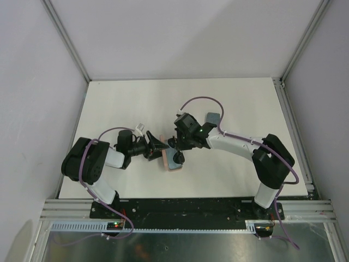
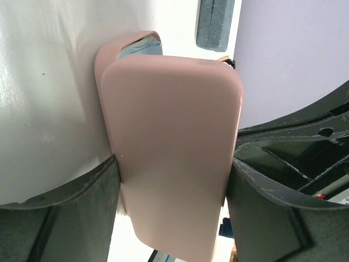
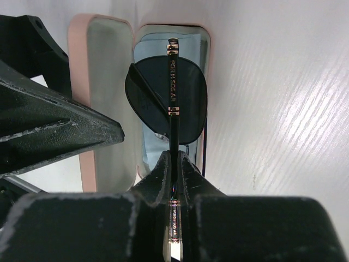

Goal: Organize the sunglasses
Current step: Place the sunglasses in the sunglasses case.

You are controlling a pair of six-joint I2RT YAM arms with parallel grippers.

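two arms: both meet at the pink case [image 1: 173, 162].
left gripper [image 2: 172, 185]: jaws set wide, clamped on either side of the case's raised lid [image 2: 174, 125], propping it open.
right gripper [image 3: 173, 169]: pressed together, pinching one slim arm of the black wire-framed sunglasses [image 3: 169, 93].
sunglasses: folded, hanging just over the case's open half and its light-blue cloth [image 3: 143, 52]; contact with the cloth cannot be told.
step: seemingly lowering this pair into the case.
next move: ease down until the lenses rest on the cloth, then release, lid held back.
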